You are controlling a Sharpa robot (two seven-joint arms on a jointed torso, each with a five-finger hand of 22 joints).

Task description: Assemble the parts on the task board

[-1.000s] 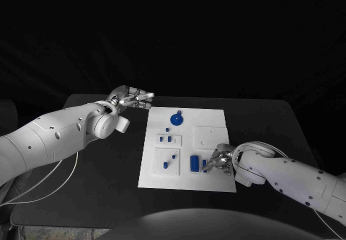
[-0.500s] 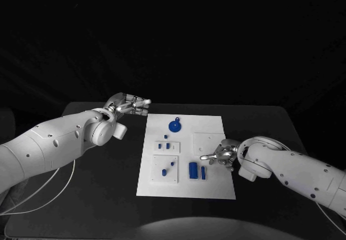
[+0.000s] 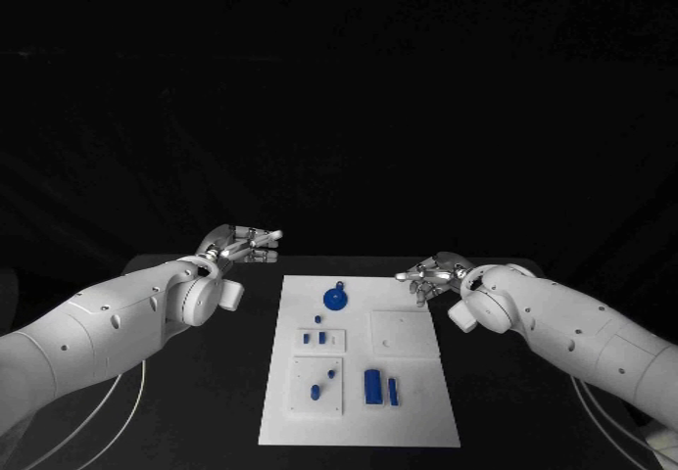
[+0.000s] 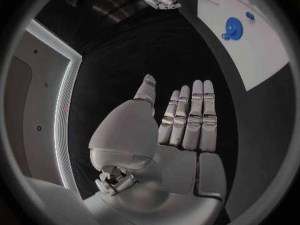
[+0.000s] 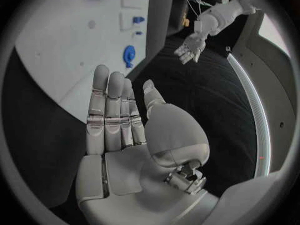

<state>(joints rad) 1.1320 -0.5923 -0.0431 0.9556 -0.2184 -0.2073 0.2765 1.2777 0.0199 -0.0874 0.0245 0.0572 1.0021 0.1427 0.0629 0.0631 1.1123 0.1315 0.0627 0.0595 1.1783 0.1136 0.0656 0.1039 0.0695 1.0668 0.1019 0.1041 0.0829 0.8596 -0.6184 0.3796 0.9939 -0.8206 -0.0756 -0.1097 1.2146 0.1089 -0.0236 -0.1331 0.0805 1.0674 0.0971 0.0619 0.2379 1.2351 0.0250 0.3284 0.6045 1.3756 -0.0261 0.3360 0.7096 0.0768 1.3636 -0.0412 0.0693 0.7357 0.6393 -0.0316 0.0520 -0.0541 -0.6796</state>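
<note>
1. You are looking at the left hand (image 3: 243, 244) hovering over the table's (image 3: 212, 392) far left corner, off the board (image 3: 424, 401). In the left wrist view that hand (image 4: 181, 130) is lying flat with its fingers straight and side by side, holding nothing.
2. You are seeing the right hand (image 3: 432, 268) hanging near the table's far edge, just beyond the board's far right corner. Its wrist view shows the hand (image 5: 119, 120) stretched out flat too, with nothing in it.
3. The board is lying in the middle of the table, its long sides running away from the robot.
4. The round part (image 3: 335, 297) is sitting near the board's far edge, with a small piece (image 3: 320, 318) just nearer than it.
5. Two small parts (image 3: 314, 338) are standing in a raised plate by the left edge; two more (image 3: 323, 383) are standing in the plate below.
6. Two long parts (image 3: 381, 387) are lying side by side toward the near edge.
</note>
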